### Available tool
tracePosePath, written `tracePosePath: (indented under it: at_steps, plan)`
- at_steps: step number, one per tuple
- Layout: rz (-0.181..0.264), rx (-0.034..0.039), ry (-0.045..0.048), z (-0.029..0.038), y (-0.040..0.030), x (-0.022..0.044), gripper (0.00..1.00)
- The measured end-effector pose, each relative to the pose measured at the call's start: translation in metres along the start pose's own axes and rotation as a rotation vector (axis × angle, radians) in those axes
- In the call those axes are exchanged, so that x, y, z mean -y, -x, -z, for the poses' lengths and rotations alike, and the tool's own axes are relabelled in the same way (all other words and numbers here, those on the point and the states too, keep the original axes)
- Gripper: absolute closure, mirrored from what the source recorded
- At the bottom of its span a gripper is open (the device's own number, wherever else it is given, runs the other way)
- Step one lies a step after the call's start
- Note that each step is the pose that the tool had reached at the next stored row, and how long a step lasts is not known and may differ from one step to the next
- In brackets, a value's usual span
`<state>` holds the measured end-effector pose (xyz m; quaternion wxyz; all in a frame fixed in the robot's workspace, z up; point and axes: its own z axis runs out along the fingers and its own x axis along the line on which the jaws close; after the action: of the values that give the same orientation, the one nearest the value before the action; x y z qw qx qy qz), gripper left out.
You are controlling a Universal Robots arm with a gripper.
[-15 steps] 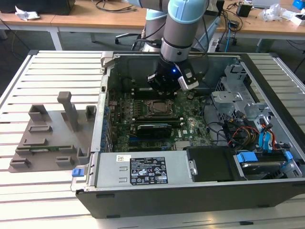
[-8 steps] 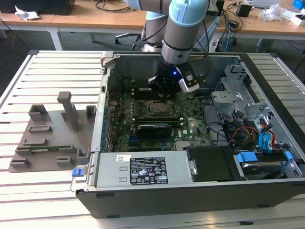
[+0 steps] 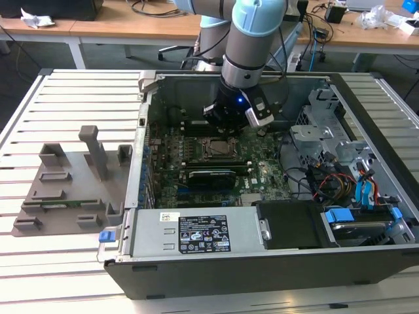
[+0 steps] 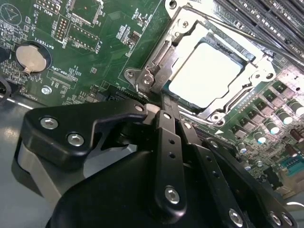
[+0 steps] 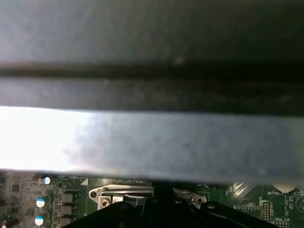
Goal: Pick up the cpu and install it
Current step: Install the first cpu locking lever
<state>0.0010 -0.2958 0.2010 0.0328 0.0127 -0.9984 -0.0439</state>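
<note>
Seated flat in the socket frame on the motherboard: the cpu, silvery-white top bright in the second wrist view, metal frame closed around its edges. In the exterior view, same cpu near the middle of the motherboard, inside the open computer case lying on the slatted surface.

Gripper low over the motherboard, just beside the socket frame at the corner with the lever hinge; fingers drawn together, nothing between them, tips at the frame's edge, contact impossible to tell. In the exterior view, gripper just behind the cpu, arm coming down into the case.

Coin battery well apart from the socket frame. Power supply box at the case's near wall. Grey fixture on the surface beside the case, on the exterior view's left.
</note>
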Motion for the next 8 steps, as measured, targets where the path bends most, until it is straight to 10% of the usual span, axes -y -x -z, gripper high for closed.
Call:
tracePosePath:
  at_steps: [6, 8]
  plan:
    - [0.000, 0.0010, -0.0069, 0.0163, -0.0010, -0.0009, 0.89]
    - [-0.002, 0.0005, -0.0357, 0.0181, -0.0012, 0.0039, 0.89]
